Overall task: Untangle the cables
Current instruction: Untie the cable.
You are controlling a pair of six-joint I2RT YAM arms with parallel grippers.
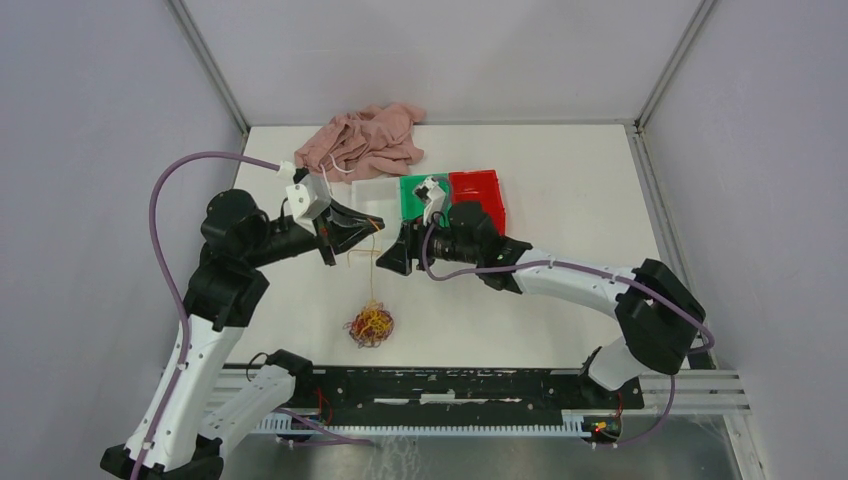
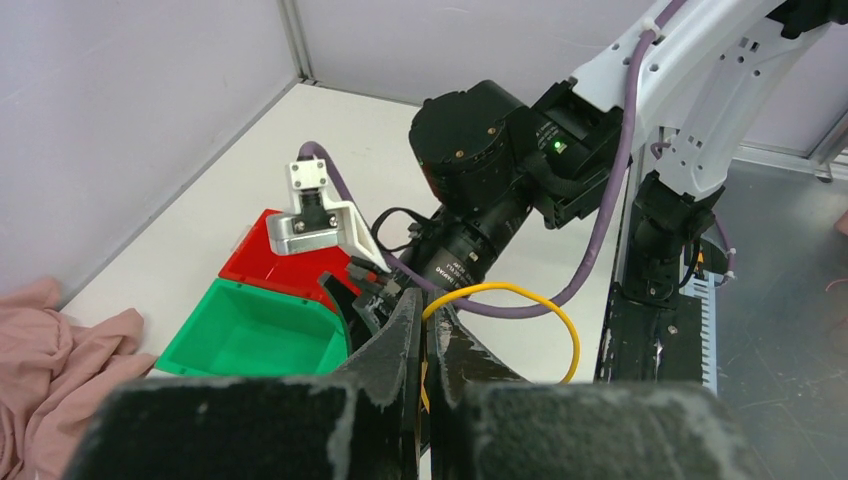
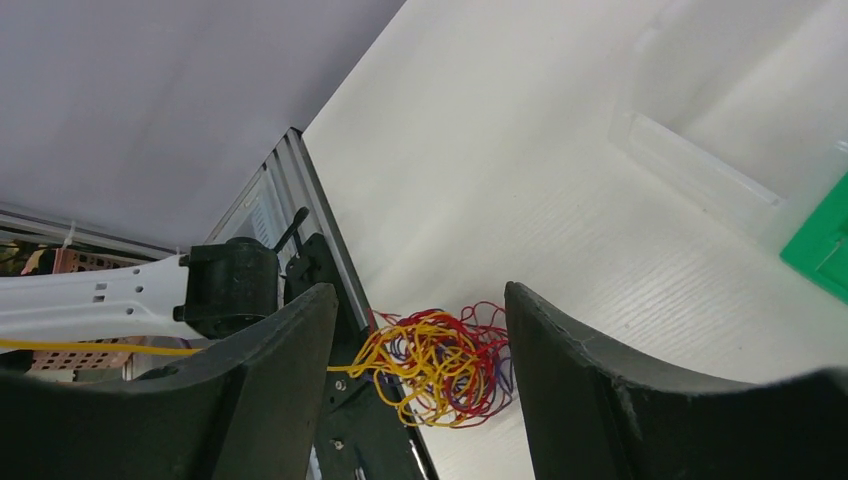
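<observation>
**Top view:** the cables (image 1: 369, 326) hang as a small yellow, red and purple knot over the white counter (image 1: 560, 230), at lower centre of the frame, near the arm bases. One yellow strand (image 1: 373, 275) rises from the knot to the left jaws, which are pressed together on it at mid-frame. The right jaws hover just to the right of that strand.

**Left wrist view:** at bottom centre the left jaws pinch the yellow strand. Its free length bows out to the right in a springy loop, so it looks light and soft but holds its curl.

**Right wrist view:** the right jaws stand spread with nothing between them. The knot shows through the gap at lower centre, and the yellow strand runs straight in from the left edge.

Wires this thin would probably slip from a loose pinch, and a pull may drag the whole featherweight knot along. The best hold looks like a single strand close to where it leaves the knot.
</observation>
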